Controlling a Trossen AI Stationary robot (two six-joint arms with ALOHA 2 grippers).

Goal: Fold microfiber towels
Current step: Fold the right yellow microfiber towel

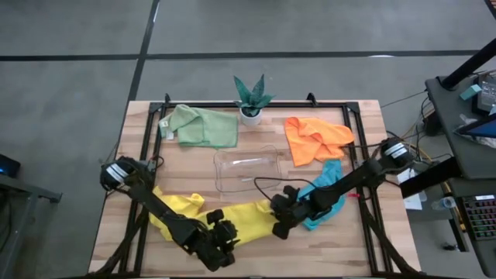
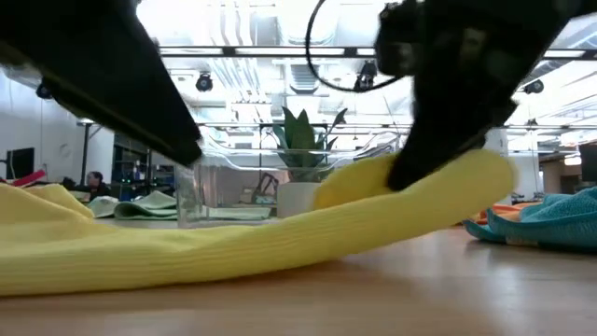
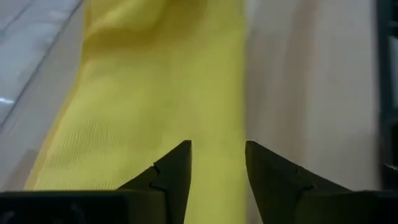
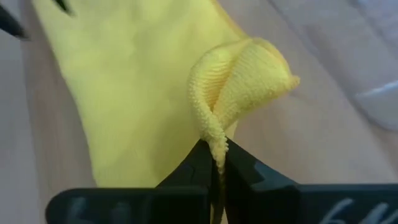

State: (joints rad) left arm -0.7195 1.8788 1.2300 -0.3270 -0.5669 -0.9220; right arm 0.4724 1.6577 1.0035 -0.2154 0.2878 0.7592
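Observation:
A yellow towel point(image 1: 244, 221) lies as a long band along the table's near part. More yellow cloth point(image 1: 174, 209) shows under my left arm; one towel or two, I cannot tell. My right gripper point(image 4: 214, 149) is shut on the band's right end point(image 1: 273, 213), which is raised off the wood in the low view point(image 2: 466, 177). My left gripper point(image 3: 217, 152) stands at the band's near side point(image 1: 225, 232), its fingers a little apart and empty, above the yellow cloth. The green point(image 1: 203, 126), orange point(image 1: 314, 138) and teal point(image 1: 327, 198) towels lie untouched. My left gripper is above the yellow towel's edge point(image 3: 233, 134), with nothing between its two fingers, which slant down at it. The band runs straight away from the fingers. My right gripper pinches a bunched fold at the towel's right end point(image 4: 216, 134) between its two fingers, slanting down from the table's right. A puffed loop of cloth point(image 4: 249, 68) stands beyond the fingertips. That end is lifted; the rest of the band point(image 2: 187, 252) lies on the table.
A clear plastic tray point(image 1: 248, 172) stands mid-table just beyond the yellow band. A small potted plant point(image 1: 252, 97) is at the far edge. The teal towel lies under my right arm. Black frame rails point(image 1: 364, 155) border the table top.

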